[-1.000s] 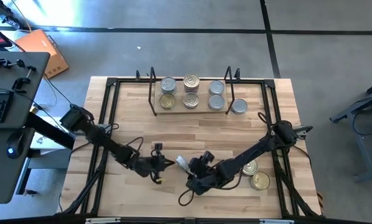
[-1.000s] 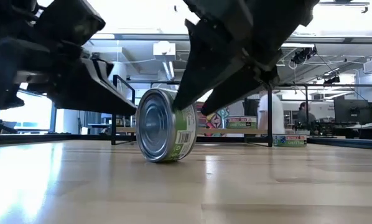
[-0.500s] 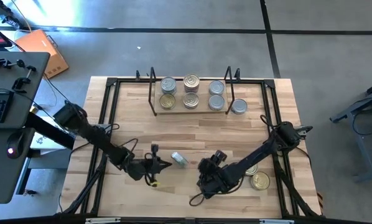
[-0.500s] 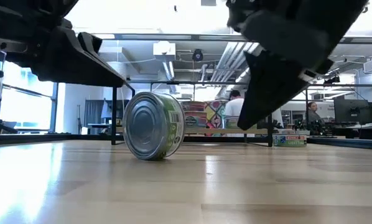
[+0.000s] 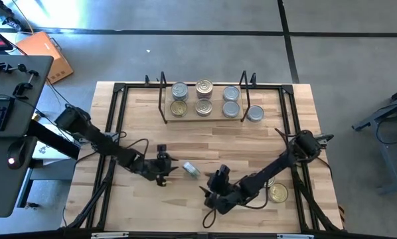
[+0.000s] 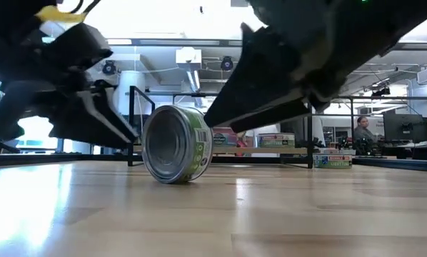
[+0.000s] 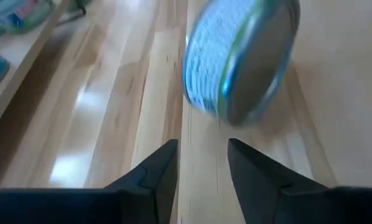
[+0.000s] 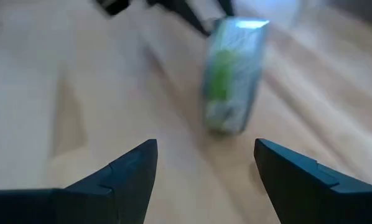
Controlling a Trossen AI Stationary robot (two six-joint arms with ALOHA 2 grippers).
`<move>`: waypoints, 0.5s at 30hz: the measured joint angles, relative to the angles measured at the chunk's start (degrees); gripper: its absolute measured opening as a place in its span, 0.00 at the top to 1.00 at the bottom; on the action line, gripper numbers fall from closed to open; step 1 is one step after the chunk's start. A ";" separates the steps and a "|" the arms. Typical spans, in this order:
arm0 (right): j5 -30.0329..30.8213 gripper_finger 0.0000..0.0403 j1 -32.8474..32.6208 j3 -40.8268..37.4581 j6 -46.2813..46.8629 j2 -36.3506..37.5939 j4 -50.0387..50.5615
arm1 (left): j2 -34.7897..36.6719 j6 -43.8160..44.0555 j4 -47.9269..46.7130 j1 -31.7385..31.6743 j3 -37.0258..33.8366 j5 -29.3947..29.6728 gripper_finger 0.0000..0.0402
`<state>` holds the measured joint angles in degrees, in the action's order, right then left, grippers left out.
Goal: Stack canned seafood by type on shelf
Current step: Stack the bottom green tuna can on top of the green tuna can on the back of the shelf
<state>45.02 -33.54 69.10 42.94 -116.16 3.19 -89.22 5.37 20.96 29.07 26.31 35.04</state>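
A green-labelled tin (image 6: 176, 144) stands on its rim at the near middle of the table (image 5: 205, 143), well apart from the shelf (image 5: 204, 118) at the far side. It is rigid, smooth metal and looks likely to roll. The left gripper (image 5: 166, 167), fingers slightly parted, and the right gripper (image 5: 210, 191), spread wide, flank it empty; pinching across its flat ends seems safest.

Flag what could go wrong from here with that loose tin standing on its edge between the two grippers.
1. The tin stands on its rim on the table, held by neither gripper, so it may roll off or tip flat.
2. The left gripper and the right gripper flank it closely; if both reach in, they might collide or knock it away.
3. On edge, it offers a curved, rolling grasp, so a pinch could squirt it loose.
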 joint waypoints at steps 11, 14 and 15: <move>1.20 0.35 2.05 0.22 2.75 0.14 6.60 | -3.98 -7.53 16.74 0.24 0.15 -9.30 0.66; 0.91 0.35 1.36 0.22 9.63 0.82 14.47 | -2.12 -8.59 16.87 2.06 0.88 -9.49 0.66; 0.72 0.35 1.03 0.22 12.29 1.15 17.13 | -1.52 -9.44 16.93 2.58 1.03 -9.48 0.66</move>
<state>45.74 -32.50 69.32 55.22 -115.01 20.32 -90.75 -4.07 37.89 31.65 27.34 25.56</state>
